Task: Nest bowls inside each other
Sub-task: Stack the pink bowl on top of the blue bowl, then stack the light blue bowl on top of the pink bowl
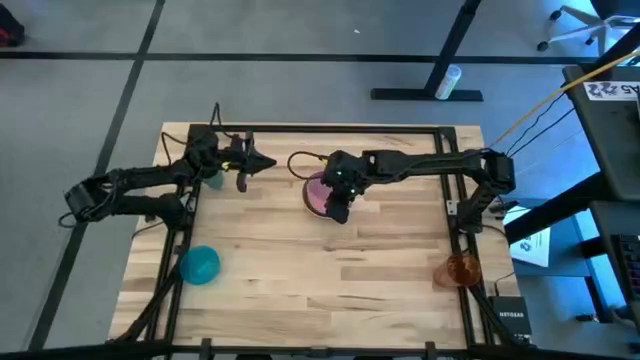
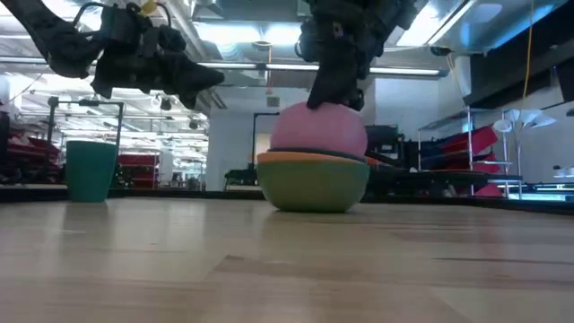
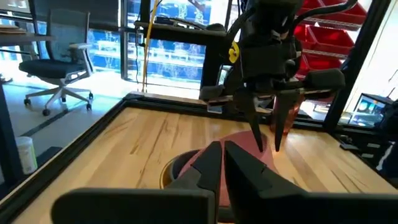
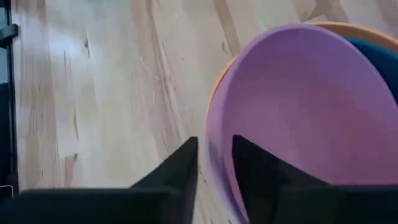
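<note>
A pink bowl [image 2: 318,128] sits tilted on a stack made of an orange bowl [image 2: 309,158] inside a teal-green bowl [image 2: 312,188], at the table's far middle. A dark blue bowl [image 4: 380,57] shows inside the orange one. My right gripper [image 4: 214,146] comes down on the pink bowl [image 1: 316,190] and is open around its rim. My left gripper [image 1: 268,162] hovers shut to the left of the stack, above the table, touching nothing. A bright blue bowl [image 1: 200,265] rests alone on the table at the near left. My right gripper straddles the pink bowl's rim [image 4: 212,163], one finger [image 4: 258,168] inside the bowl and one outside. The fingers come from above, pointing down. The bowl is tilted, its lower part resting in the orange bowl [image 4: 336,26].
A narrow dark-green cup [image 2: 91,170] stands at the far left under the left arm. A see-through orange-red cup [image 1: 460,268] stands at the near right edge. Bare wood [image 1: 330,270] spreads across the near middle of the table.
</note>
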